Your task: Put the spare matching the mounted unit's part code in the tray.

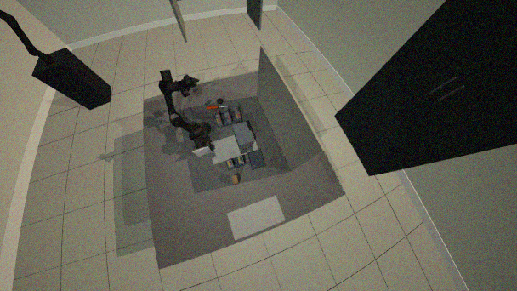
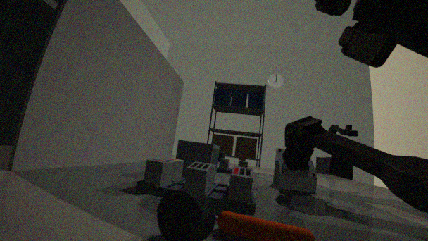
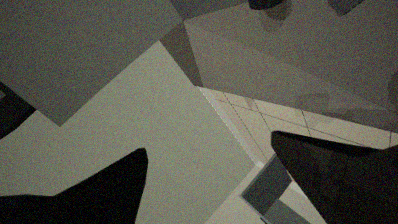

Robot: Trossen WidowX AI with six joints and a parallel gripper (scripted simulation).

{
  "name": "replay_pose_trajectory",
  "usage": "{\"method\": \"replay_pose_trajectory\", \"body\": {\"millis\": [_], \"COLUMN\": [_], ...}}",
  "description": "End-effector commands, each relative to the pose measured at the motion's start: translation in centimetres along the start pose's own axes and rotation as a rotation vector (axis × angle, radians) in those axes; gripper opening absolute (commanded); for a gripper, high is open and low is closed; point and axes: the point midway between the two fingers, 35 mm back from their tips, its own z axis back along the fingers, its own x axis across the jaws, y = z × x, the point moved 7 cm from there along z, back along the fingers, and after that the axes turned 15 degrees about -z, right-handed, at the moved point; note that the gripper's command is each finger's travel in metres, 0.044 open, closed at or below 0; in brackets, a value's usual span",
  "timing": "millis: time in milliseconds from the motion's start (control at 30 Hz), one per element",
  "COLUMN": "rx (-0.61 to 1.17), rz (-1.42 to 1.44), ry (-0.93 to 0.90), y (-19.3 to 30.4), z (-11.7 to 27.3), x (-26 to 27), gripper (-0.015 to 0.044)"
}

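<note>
The end effector (image 1: 208, 146) (image 2: 299, 160) (image 3: 210, 146) is wide open, holding nothing. Labelled modules (image 1: 226, 116) (image 2: 200, 177) stand in a row to its lower right from above; unread codes could lead to choosing the wrong spare.

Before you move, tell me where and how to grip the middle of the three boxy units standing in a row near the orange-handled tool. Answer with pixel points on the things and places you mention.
Best come from above: the middle unit (image 1: 226, 116) (image 2: 200, 180) stands upright, its top uncovered. I'd grip high on its two sides facing the neighbours, since it looks narrower that way and gaps separate them.
</note>
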Motion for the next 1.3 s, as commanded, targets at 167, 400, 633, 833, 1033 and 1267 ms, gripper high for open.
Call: {"method": "replay_pose_trajectory", "body": {"millis": [167,400,633,833,1033,1267], "rx": [0.0,-0.072,-0.16,-0.243,-0.374,-0.462], "rz": [0.0,0.06,0.211,0.402,0.677,1.027], "ry": [0.0,-0.008,-0.003,0.049,0.19,0.446], "y": [0.0,2.3,3.6,4.2,3.1,-0.5], "z": [0.0,-0.9,-2.6,-4.4,-8.0,-13.2], "x": [0.0,5.3,11.5,16.1,22.9,30.1], "gripper": [0.044,0.044,0.044,0.044,0.044,0.044]}}
